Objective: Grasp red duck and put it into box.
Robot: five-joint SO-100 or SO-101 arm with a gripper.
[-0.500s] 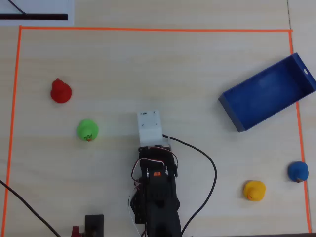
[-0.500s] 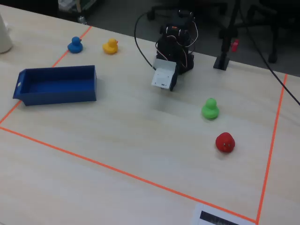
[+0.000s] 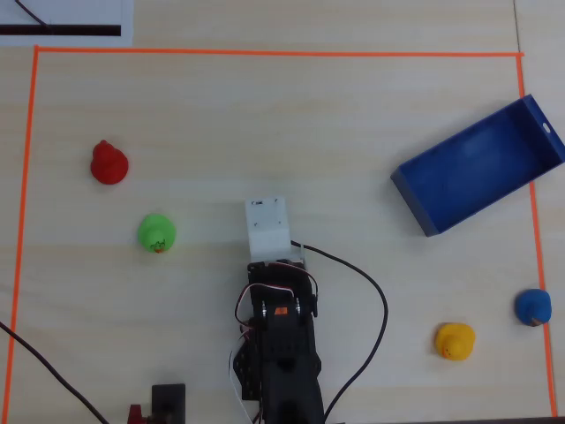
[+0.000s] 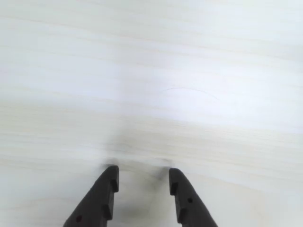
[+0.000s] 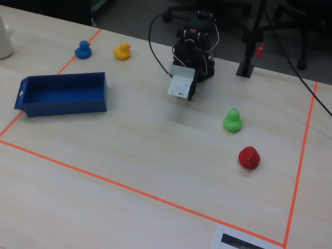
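Observation:
The red duck [image 3: 109,163] stands on the light wooden table at the left in the overhead view and at the right front in the fixed view [image 5: 249,157]. The box [image 3: 477,168], dark blue and empty, lies tilted at the right in the overhead view and at the left in the fixed view [image 5: 67,106]. My gripper [image 4: 142,174] is open and empty, close over bare table near the middle. In the overhead view its white wrist mount [image 3: 267,225] covers the fingers. It is well apart from both duck and box.
A green duck [image 3: 156,233] sits between the arm and the red duck. A yellow duck [image 3: 455,341] and a blue duck [image 3: 533,306] sit near the box's side. Orange tape [image 3: 265,53] frames the work area. The arm's cable [image 3: 375,300] loops beside its base.

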